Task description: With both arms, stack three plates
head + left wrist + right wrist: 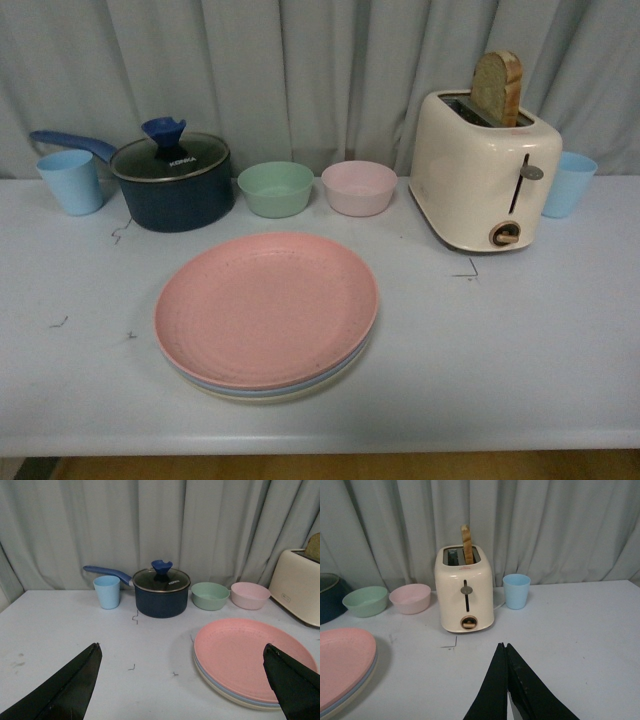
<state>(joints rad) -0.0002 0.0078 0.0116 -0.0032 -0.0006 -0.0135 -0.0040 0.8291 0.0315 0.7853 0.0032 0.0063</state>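
Note:
The three plates lie in one stack on the white table: the pink plate (265, 305) on top, the light blue plate (215, 386) showing as a thin rim under it, the cream plate (262, 397) at the bottom. Neither arm shows in the front view. In the left wrist view my left gripper (182, 647) is open wide above the table, the pink plate (245, 657) reaching in beside its one black finger. My right gripper (503, 645) is shut with nothing in it, over bare table well apart from the stack (342, 665).
Along the back stand a blue cup (71, 181), a dark blue lidded pot (173, 180), a mint-green bowl (275, 188), a pink bowl (359, 187), a cream toaster (483, 180) holding a slice of bread, and another blue cup (569, 184). A grey curtain hangs behind.

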